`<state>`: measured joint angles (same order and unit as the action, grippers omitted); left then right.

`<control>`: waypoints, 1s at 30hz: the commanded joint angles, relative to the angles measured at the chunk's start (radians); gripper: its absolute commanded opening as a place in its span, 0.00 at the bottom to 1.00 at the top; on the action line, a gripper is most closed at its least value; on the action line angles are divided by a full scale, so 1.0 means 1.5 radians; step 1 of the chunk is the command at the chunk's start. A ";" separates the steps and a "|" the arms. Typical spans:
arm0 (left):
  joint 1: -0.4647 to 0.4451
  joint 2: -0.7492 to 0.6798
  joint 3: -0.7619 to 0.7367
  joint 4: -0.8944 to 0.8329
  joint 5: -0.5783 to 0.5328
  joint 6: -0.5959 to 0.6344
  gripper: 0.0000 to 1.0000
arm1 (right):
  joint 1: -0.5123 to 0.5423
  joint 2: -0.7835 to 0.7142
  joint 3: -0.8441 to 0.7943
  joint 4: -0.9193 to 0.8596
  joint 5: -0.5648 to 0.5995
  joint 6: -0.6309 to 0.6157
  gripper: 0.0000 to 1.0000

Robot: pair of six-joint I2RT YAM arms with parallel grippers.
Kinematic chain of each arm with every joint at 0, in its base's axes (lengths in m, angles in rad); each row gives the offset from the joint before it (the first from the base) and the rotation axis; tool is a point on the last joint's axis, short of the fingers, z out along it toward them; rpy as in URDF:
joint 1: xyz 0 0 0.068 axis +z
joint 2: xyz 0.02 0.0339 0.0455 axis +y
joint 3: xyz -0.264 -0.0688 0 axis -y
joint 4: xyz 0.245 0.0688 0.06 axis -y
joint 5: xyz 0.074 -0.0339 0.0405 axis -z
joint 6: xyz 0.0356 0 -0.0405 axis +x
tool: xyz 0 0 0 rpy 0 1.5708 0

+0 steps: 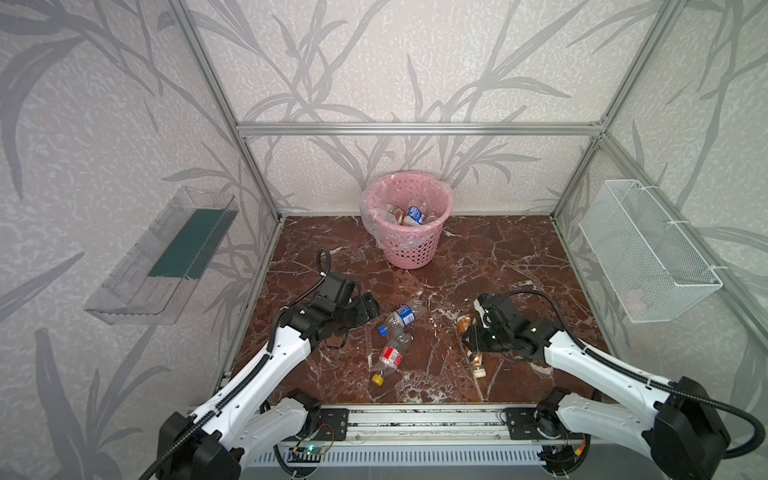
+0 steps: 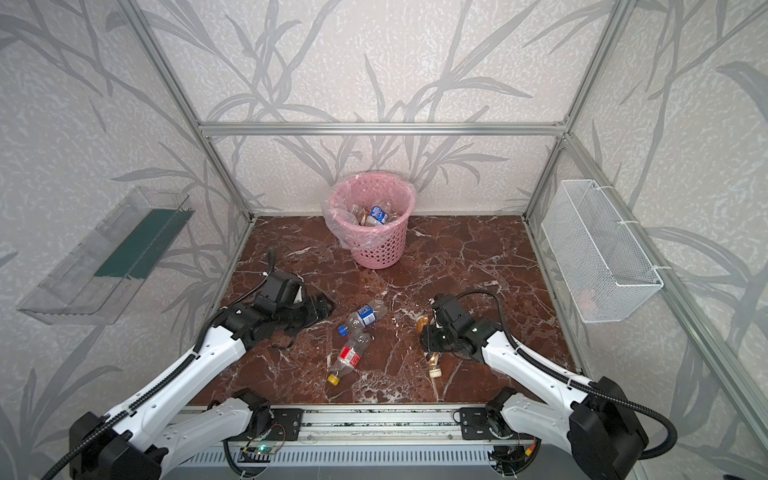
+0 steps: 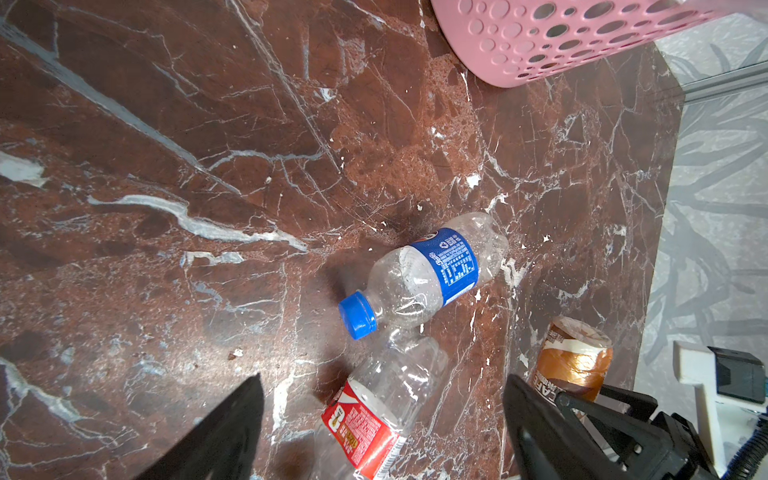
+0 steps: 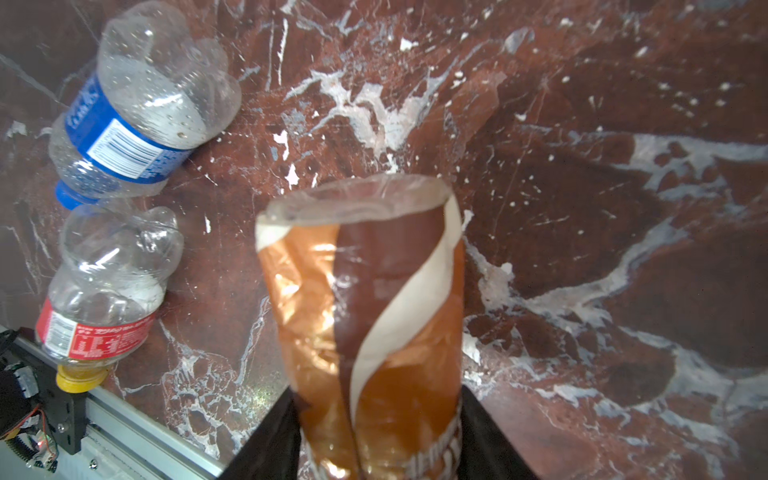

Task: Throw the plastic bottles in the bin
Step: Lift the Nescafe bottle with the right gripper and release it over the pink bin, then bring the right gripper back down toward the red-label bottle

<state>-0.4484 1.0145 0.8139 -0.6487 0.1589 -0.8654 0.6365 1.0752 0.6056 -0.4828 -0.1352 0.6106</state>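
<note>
– Right gripper (image 4: 378,392): what has it got?

– Its jaws are clamped across the middle of the orange-brown bottle (image 4: 365,311), cap end towards the robot, base pointing away. In both top views that sits at about four o'clock on the marble floor (image 1: 498,257). Whether the bottle is clear of the floor I cannot tell.

– And the rest?

– Near six o'clock a clear red-labelled bottle (image 1: 390,355) with a yellow cap lies on its side; just beyond it, close to centre, lies a blue-labelled bottle (image 1: 402,314). Left gripper (image 1: 370,307), at nine o'clock, has its jaws spread wide and empty, near those two. Farthest, at twelve o'clock, stands the pink bin (image 1: 411,253) with its clear bag liner (image 1: 368,218), several bottles already inside.

– How should the carry go?

– My judgement: lift straight up first so the thin, crumpled body does not drag, hold the squeeze steady, travel high enough to clear the rim, and release only once the bottle is over the bin's mouth.
</note>
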 commanded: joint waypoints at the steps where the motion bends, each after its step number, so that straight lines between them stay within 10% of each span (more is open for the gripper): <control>1: 0.004 -0.003 0.002 0.005 0.000 0.000 0.89 | -0.004 -0.026 0.030 -0.020 0.007 0.005 0.53; 8: 0.005 -0.022 0.004 0.007 -0.013 -0.007 0.90 | -0.036 0.061 0.339 -0.054 -0.001 -0.070 0.54; 12: 0.004 -0.035 0.013 0.017 -0.023 -0.017 0.89 | -0.038 0.293 0.851 -0.178 0.060 -0.147 0.59; 16: 0.005 -0.038 0.044 0.003 -0.031 -0.011 0.89 | -0.057 0.573 1.377 -0.510 0.091 -0.128 0.84; 19: 0.006 -0.053 0.045 -0.007 -0.043 -0.006 0.90 | -0.052 0.684 1.612 -0.703 0.130 -0.119 0.92; 30: 0.013 -0.074 0.000 0.008 -0.038 -0.003 0.90 | 0.068 0.714 1.673 -0.880 0.281 -0.167 0.93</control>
<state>-0.4355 0.9211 0.8368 -0.6392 0.1104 -0.8677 0.7181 2.1487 3.1046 -1.5806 0.2131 0.3931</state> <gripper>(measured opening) 0.898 0.935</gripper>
